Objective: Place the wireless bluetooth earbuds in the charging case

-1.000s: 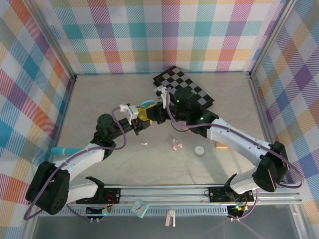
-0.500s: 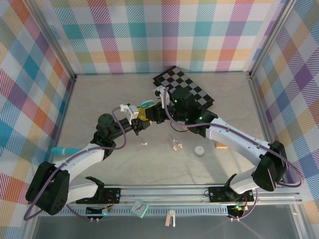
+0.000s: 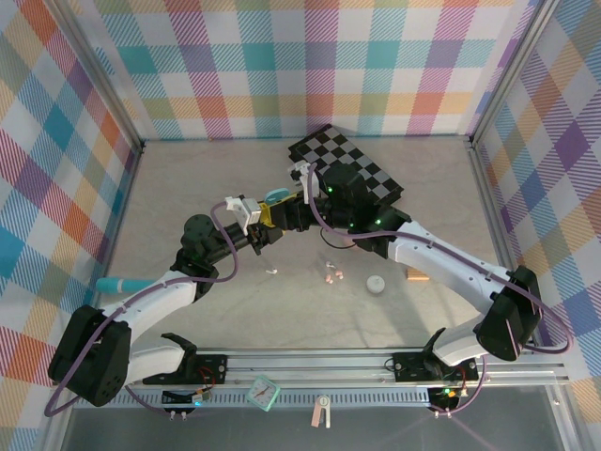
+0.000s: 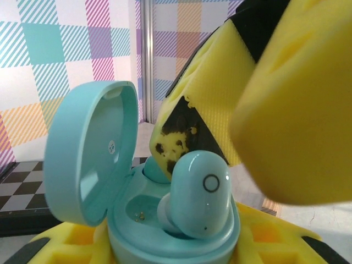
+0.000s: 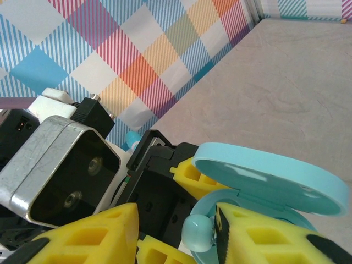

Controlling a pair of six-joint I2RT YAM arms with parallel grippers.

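Observation:
My left gripper (image 3: 264, 225) is shut on the base of an open pale blue charging case (image 4: 165, 231), held off the table with its lid (image 4: 88, 154) tipped up. One pale blue earbud (image 4: 201, 201) stands tilted in the case's right well; the other well holds the second earbud. My right gripper (image 5: 176, 236) hovers right over the case, jaws apart, and the earbud (image 5: 198, 234) rests against one yellow finger (image 5: 275, 236) only. On the table lie small pink earbuds (image 3: 331, 273) and a white one (image 3: 272, 272).
A black-and-white checkered board (image 3: 347, 174) lies behind the grippers. A white oval case (image 3: 376, 285) and a small orange cylinder (image 3: 413, 276) sit at the right of the table. A teal object (image 3: 117, 283) lies at the left wall. Plaid walls enclose the table.
The right gripper's jaws have parted over the case. Both arms have stayed almost where they were.

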